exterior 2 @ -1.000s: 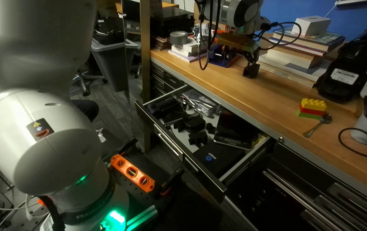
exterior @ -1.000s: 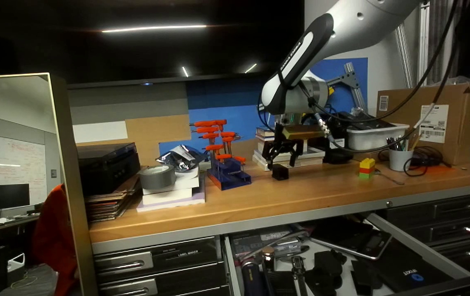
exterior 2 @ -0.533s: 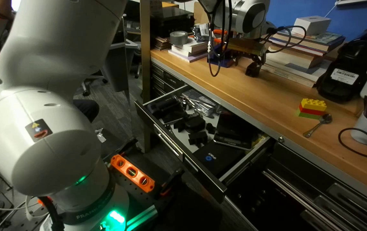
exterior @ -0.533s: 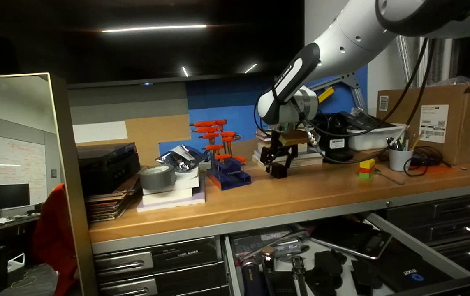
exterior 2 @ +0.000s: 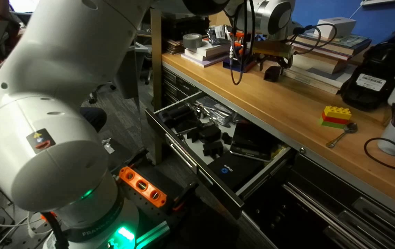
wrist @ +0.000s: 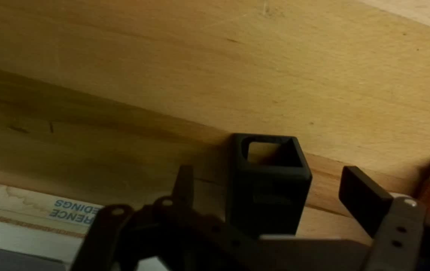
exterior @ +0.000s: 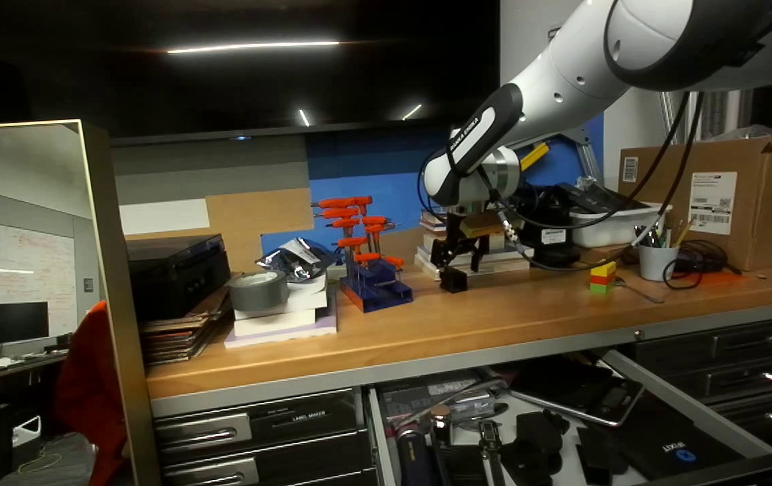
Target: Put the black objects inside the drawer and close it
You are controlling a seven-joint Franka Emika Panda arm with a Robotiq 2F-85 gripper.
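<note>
Your gripper [wrist: 267, 177] stands spread and holds nothing; in the wrist view its fingers [wrist: 365, 201] flank the black block [wrist: 269, 188] with a gap each side, presumably so that you can close across its width. The block rests on the bench [exterior: 534, 310], near the books [exterior 2: 325, 67]. Only the wrist view shows the block's opening plainly; only the exterior views show the drawer [exterior 2: 264, 173], standing open with black pieces [exterior 2: 213, 148] inside, presumably to take this one from above.

We see gaps between the black block [wrist: 267, 205] and both fingers [wrist: 365, 199] of the hand [wrist: 273, 188]; stacked books [exterior 2: 321, 62] and a blue tool rack [exterior: 379, 287] stand near it.
</note>
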